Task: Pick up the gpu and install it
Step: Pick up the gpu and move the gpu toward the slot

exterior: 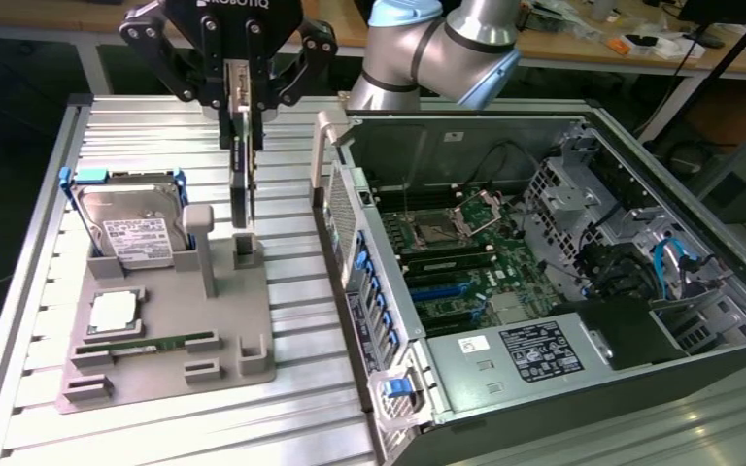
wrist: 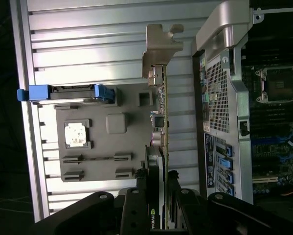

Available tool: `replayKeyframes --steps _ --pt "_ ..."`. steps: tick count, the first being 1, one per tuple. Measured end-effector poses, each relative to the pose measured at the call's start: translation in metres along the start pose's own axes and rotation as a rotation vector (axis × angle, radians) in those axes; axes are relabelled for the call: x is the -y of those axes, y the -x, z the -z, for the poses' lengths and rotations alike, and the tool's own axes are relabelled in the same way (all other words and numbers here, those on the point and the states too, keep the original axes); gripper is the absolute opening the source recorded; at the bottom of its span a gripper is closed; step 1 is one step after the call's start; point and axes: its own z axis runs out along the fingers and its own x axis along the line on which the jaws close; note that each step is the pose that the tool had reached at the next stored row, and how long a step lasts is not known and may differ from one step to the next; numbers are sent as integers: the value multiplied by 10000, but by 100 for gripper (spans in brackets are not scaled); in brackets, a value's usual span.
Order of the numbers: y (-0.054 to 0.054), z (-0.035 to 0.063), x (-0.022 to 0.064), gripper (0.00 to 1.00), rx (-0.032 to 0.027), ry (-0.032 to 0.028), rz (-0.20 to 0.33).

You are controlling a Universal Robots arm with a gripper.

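The gpu [exterior: 241, 184] hangs edge-on and upright, a thin dark card held well above the grey parts holder [exterior: 166, 349]. My gripper [exterior: 242, 115] is shut on its upper edge, one finger on each face. In the wrist view the gpu [wrist: 162, 117] runs away from my gripper [wrist: 162, 177], green board edge and black shroud visible, and its silver bracket [wrist: 158, 46] is at the far end. The open computer case [exterior: 542, 262] lies at the exterior view's right, beside the card.
The grey holder carries a hard drive [exterior: 129, 233] in a blue caddy, a CPU [exterior: 114, 309] and a RAM stick [exterior: 140, 344]. The motherboard [exterior: 457, 262] lies exposed in the case, whose raised side wall [exterior: 334, 165] stands close to the card. All sits on a ribbed aluminium table [exterior: 152, 126].
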Motion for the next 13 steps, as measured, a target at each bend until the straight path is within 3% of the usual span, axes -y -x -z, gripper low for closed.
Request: replayKeyframes --steps 13 --pt "0 59 -4 27 0 1 0"
